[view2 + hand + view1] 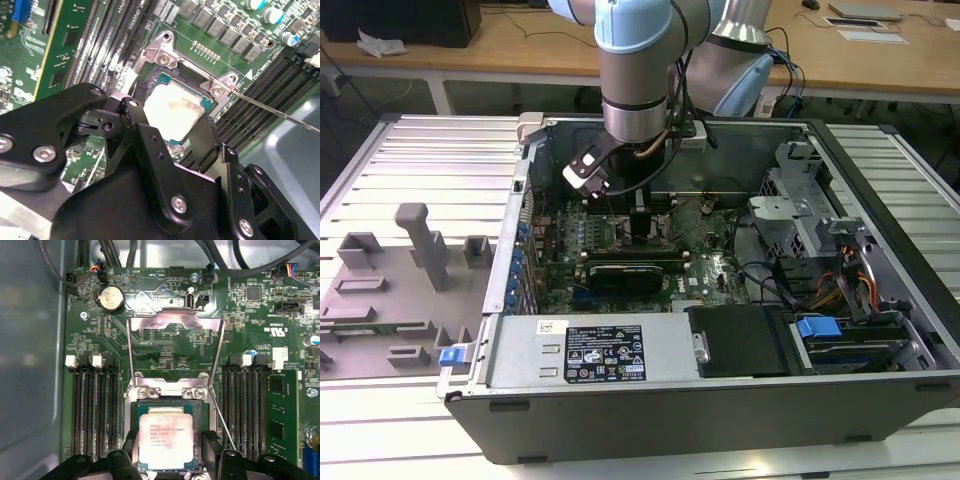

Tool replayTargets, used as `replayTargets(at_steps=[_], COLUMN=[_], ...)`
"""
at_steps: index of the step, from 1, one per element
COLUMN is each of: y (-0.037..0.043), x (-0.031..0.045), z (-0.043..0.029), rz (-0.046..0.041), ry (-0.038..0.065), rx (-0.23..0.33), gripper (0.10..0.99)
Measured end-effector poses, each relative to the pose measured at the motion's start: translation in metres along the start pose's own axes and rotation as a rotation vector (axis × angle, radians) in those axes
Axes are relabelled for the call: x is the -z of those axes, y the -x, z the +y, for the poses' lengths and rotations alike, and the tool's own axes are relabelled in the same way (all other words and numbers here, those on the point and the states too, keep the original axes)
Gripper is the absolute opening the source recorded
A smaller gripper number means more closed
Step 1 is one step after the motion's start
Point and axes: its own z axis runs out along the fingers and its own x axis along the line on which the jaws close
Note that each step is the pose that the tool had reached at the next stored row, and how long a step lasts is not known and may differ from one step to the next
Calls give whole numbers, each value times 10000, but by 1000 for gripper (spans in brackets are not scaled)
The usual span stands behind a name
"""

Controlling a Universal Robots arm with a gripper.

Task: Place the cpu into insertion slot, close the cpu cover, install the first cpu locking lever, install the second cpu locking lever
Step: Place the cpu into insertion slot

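claw (169,452): low over the insertion slot (196,412), fingers (212,449) apart, one on each side of the cpu (165,439), not clamped on it
cpu: lies flat inside the insertion slot, silver top up
insertion slot: black frame showing around the cpu's edges
cpu cover (175,319): swung open, standing up from the insertion slot's hinge edge, green board visible through its window
lever rod (280,112): thin metal wire slanting away from one corner of the insertion slot
memory slots (92,410): long black rows flanking the insertion slot on both sides
coin cell (111,299): past the raised cover, away from the insertion slot
arm (638,90): comes down into the open computer case (720,420) above the insertion slot
desk (420,160): ribbed metal top carrying the case
grey fixtures (420,245): outside the case, well apart from the insertion slot
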Motion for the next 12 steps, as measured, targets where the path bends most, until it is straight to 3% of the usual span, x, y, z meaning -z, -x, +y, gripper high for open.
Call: replayTargets(at_steps=[1, 2, 12], y=[-1, -2, -1], x=[0, 0, 89], z=[0, 0, 17], rz=[-126, -183, -187], ry=[-1, -1, 0], rx=[11, 15, 16], gripper=[616, 616, 616])
